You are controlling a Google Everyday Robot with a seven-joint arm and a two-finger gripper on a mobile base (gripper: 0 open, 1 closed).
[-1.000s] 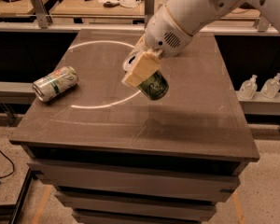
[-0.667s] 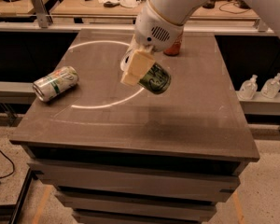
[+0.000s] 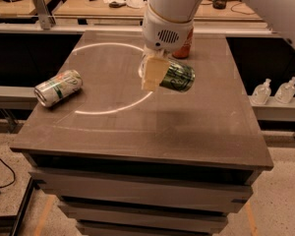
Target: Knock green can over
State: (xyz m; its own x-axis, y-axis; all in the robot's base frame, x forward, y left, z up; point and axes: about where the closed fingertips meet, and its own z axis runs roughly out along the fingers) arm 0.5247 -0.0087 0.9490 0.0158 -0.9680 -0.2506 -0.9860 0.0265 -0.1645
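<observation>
The green can (image 3: 178,77) is dark green with pale lettering. It is held nearly on its side above the middle of the grey table (image 3: 196,127), its free end pointing right. My gripper (image 3: 151,75) hangs from the white arm (image 3: 168,14) and touches the can's left end. The can is in the air, well above the table.
A pale silver-white can (image 3: 58,87) lies on its side at the table's left edge. A red can (image 3: 185,49) stands behind my arm, mostly hidden. Two small white bottles (image 3: 274,90) stand on a ledge at the right. A cluttered bench runs along the back.
The green can has tipped from a steep tilt to nearly flat on its side. My gripper and arm have shifted slightly and turned while holding it.
</observation>
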